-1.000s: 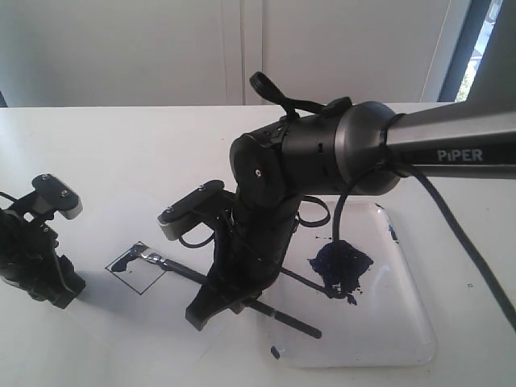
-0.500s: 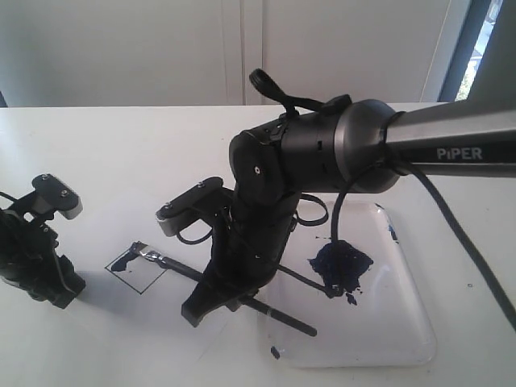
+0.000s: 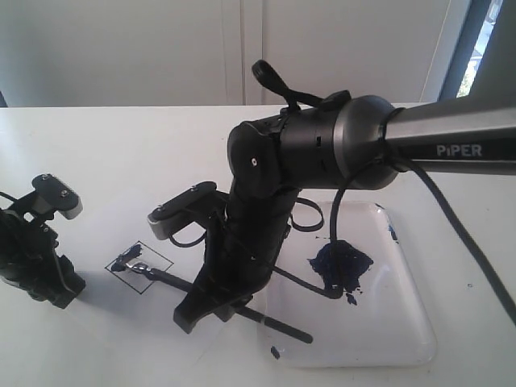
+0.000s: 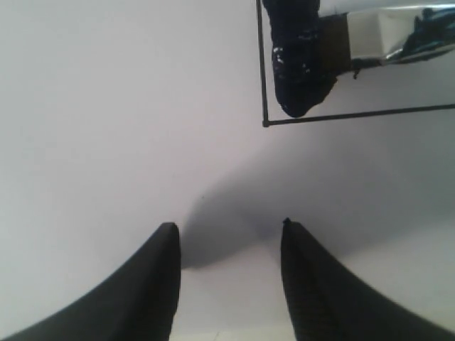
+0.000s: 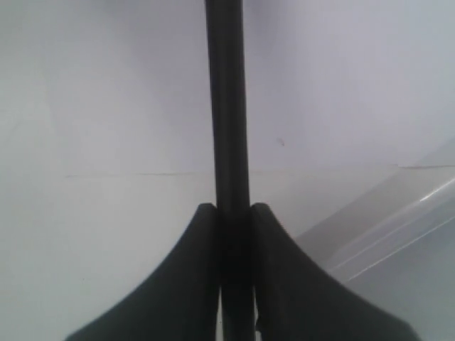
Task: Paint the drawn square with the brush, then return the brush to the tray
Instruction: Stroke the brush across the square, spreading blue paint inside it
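The drawn square (image 3: 139,266) is a thin black outline left of the tray, with a dark blue stroke (image 4: 295,64) in one corner. The brush (image 3: 173,281) lies low and slanted, its silver ferrule (image 4: 377,32) and bristles inside the outline and its black handle (image 5: 227,106) reaching back over the tray's rim. My right gripper (image 3: 216,300) is shut on that handle (image 5: 227,209). My left gripper (image 4: 227,227) stands open and empty just left of the square (image 3: 36,266). The white tray (image 3: 403,347) lies at the right.
An irregular dark blue paint blob (image 3: 340,266) with splatter dots lies in the tray, plus a small dot (image 3: 275,351) near its front edge. The right arm's black cable (image 3: 451,234) hangs over the tray. A white wall stands behind the table.
The right arm has shifted left and toward the front, dragging the brush tip further into the square. The blue mark in the square has grown a little. The left gripper has stayed still.
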Available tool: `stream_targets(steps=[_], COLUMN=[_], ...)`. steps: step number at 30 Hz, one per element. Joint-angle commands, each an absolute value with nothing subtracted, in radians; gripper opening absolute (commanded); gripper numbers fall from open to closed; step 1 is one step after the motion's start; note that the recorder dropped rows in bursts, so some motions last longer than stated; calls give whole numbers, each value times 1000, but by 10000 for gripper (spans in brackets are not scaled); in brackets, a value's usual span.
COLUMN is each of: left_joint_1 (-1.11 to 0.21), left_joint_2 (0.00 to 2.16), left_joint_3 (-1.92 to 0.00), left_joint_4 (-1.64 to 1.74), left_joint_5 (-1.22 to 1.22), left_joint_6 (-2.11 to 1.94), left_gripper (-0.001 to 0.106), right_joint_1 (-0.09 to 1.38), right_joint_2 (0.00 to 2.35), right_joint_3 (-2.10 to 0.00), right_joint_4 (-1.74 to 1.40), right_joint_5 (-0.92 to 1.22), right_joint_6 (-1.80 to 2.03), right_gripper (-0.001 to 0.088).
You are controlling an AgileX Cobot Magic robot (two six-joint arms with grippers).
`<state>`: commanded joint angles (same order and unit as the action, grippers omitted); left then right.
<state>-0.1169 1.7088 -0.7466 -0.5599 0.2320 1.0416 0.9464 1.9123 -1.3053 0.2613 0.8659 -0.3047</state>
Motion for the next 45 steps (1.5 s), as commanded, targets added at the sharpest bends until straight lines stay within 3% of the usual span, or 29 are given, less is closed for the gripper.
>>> stream_targets(steps=[45], left_joint_1=[-117], left_joint_2=[1709], left_joint_3=[-747], left_joint_4=[-560], left_joint_5=[230], left_joint_6=[1026], left_gripper=[498], right_joint_1=[946], right_joint_2=[1943], right_joint_3=[-1305], right_joint_4=[290], right_joint_5=[832], right_joint_6=[-312], right_gripper=[0])
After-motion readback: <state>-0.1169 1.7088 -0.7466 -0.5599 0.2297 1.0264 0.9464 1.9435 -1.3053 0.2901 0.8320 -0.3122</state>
